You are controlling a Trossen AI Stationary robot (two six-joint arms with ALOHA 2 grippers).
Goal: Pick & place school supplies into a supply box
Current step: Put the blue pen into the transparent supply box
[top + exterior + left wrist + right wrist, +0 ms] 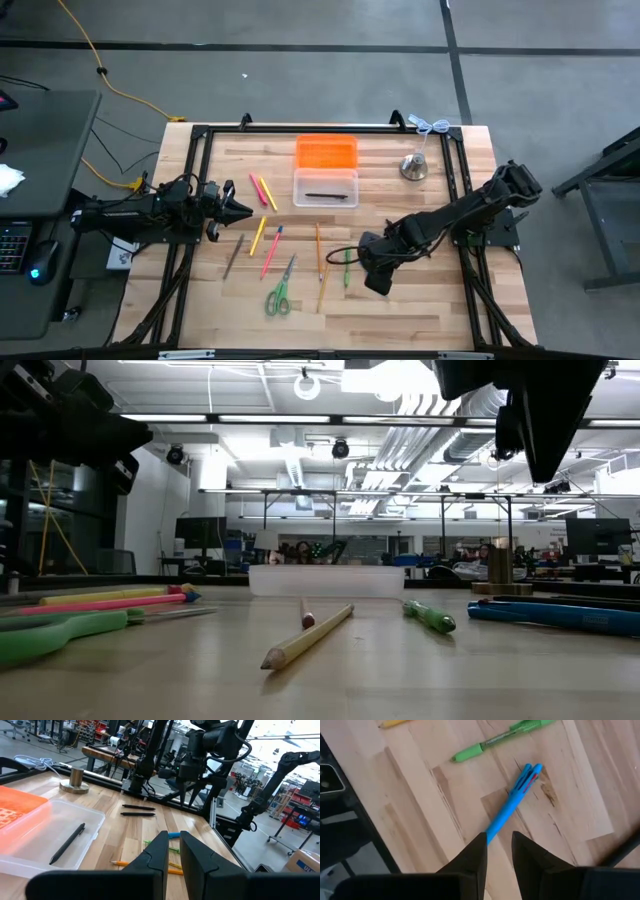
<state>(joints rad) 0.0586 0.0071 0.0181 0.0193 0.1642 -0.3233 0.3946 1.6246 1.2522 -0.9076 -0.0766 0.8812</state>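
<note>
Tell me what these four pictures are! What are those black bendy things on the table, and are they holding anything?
They are two robot arms, each ending in a two-finger claw called a gripper. One picture looks straight down from above, one looks level across the wooden table, and two come from little cameras on the arms' wrists.

The left gripper waits at the table's left side, holding nothing. The right gripper hangs just above a blue pen, fingers slightly apart, not gripping it.

In the middle sits a clear supply box with its orange lid flipped open. One dark pen is already inside. On the table lie pink, yellow and orange pencils, a green pen, green-handled scissors and a silvery metal bell-like thing.
</note>
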